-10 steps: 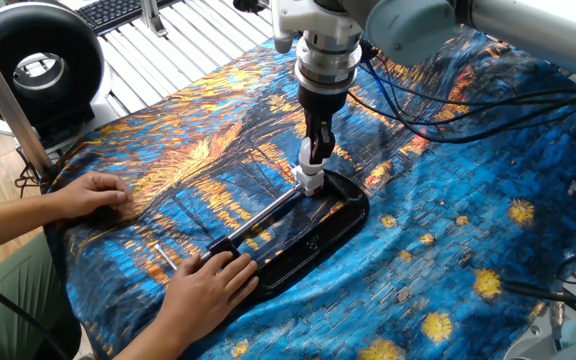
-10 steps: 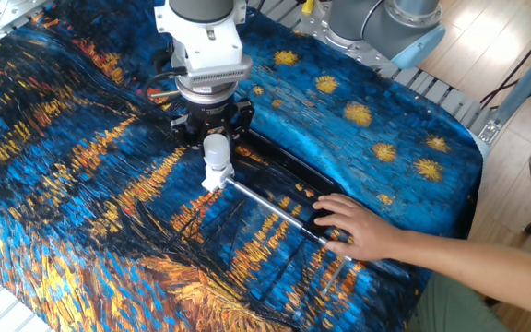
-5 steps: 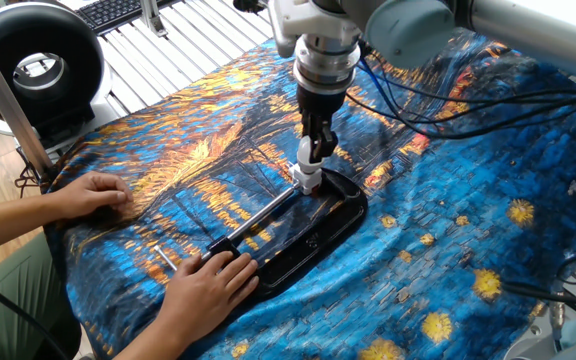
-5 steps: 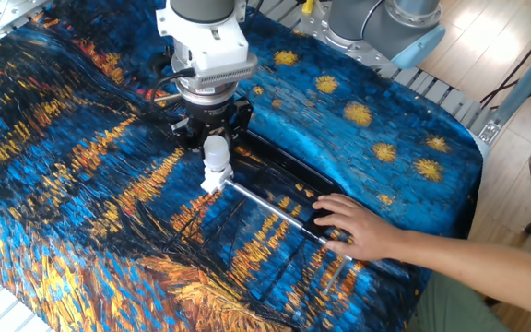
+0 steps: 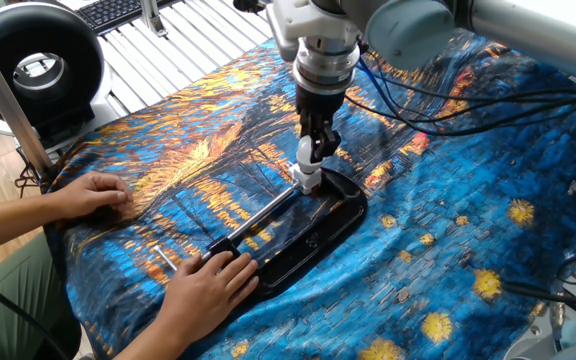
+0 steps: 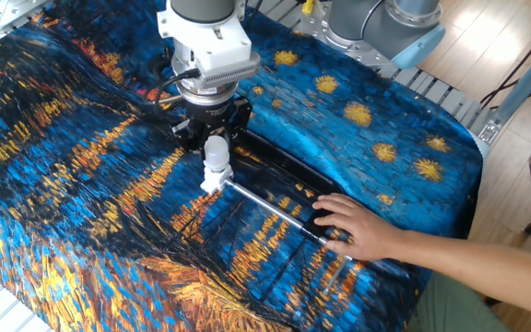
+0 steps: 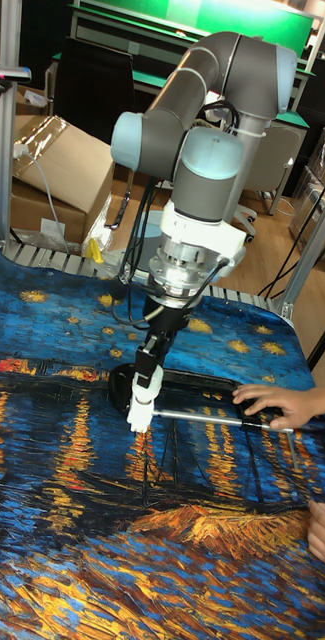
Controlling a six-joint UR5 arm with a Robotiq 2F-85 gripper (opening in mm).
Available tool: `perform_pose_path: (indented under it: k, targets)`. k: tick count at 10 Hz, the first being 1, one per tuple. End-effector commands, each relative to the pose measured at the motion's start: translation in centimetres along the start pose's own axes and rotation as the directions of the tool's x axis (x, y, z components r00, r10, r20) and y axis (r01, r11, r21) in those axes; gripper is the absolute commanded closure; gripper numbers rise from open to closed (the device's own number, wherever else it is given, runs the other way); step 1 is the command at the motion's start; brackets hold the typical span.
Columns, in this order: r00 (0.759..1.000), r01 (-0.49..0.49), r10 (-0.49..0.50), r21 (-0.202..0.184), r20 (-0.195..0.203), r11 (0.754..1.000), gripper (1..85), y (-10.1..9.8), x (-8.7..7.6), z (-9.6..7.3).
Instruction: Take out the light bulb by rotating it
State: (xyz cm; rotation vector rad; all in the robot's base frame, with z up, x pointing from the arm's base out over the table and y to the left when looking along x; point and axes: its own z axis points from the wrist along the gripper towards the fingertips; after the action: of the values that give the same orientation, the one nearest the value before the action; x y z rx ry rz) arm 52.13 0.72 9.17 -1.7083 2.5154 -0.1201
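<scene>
A blue and orange painted cloth (image 5: 488,200) covers the table. The gripper (image 6: 214,140) grips the light bulb (image 6: 216,153) between closed jaws. Below them sits a black tray (image 5: 338,215), with open cloth on every side.

Grey UR5 arm (image 7: 227,80) w/ pale-blue joint caps, white wrist, black pincer (image 6: 212,138), black cables.

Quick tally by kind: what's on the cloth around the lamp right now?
Light bulb: 1
Black base: 1
Metal rod: 1
End effector: 1
Human hands: 2, one on the base end, one flat on the cloth
Total: 6
</scene>
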Motion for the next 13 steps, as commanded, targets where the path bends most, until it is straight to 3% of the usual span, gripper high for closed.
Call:
perform_pose_path:
  k: [1,5,9,11,13]
  targets:
    - [0.999,0.022,-0.022,-0.009,0.023,1.000,26.7,0.1,-0.5,0.0]
    - [0.999,0.026,-0.025,-0.024,0.037,0.999,17.7,0.3,-0.2,0.0]
    - [0.994,-0.111,0.112,-0.074,0.018,0.991,16.7,1.3,0.6,-0.4]
    - [0.967,-0.252,0.255,-0.118,0.007,0.960,15.7,2.5,0.4,-0.7]
    - [0.932,-0.363,0.363,-0.098,-0.014,0.927,15.3,2.1,0.7,-0.8]
